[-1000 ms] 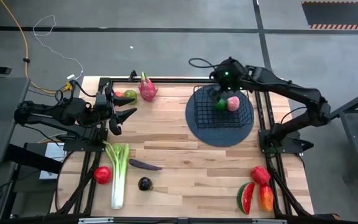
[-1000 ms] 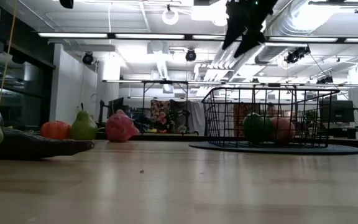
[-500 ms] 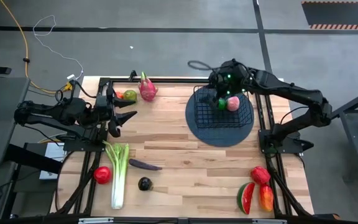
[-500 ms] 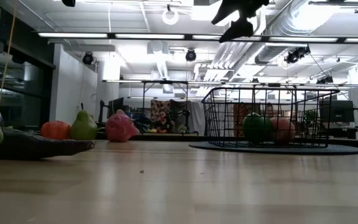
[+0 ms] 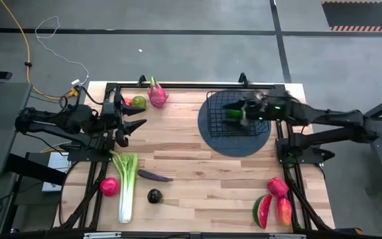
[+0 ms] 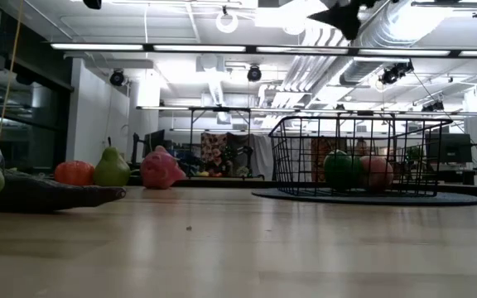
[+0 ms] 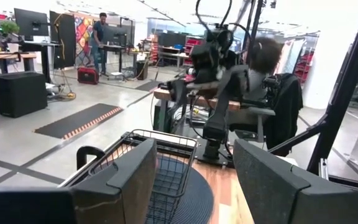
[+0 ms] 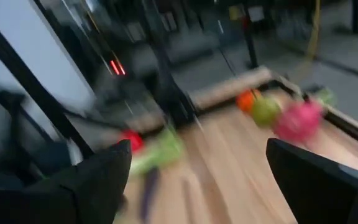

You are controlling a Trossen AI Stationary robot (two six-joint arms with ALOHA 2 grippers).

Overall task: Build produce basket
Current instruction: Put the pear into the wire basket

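The black wire basket (image 5: 254,127) sits on a dark round mat at the table's far right. It holds a green round fruit (image 6: 341,170) and a peach-coloured one (image 6: 377,172). My right gripper (image 5: 239,111) hovers open high above the basket (image 6: 363,157), roughly level and pointing toward the table's left. My left gripper (image 5: 138,117) waits open at the far left, near the dragon fruit (image 5: 156,95) and pear (image 5: 138,101). Celery (image 5: 127,184), a red fruit (image 5: 109,186), eggplant (image 5: 154,176) and a dark fruit (image 5: 154,196) lie near left. A watermelon slice (image 5: 262,211), mango (image 5: 284,212) and a red fruit (image 5: 277,187) lie near right.
The dark round mat (image 5: 221,143) spreads beyond the basket's sides. Black frame rails run along the table's left and right edges. Bare wood lies between the celery and the watermelon slice. Beyond the table is a workshop, with a person far off (image 7: 102,34).
My right gripper has risen from just above the basket and tipped from pointing down to about level, facing the table's left, while its arm swung toward the near edge. The green and peach fruits stay in the basket.
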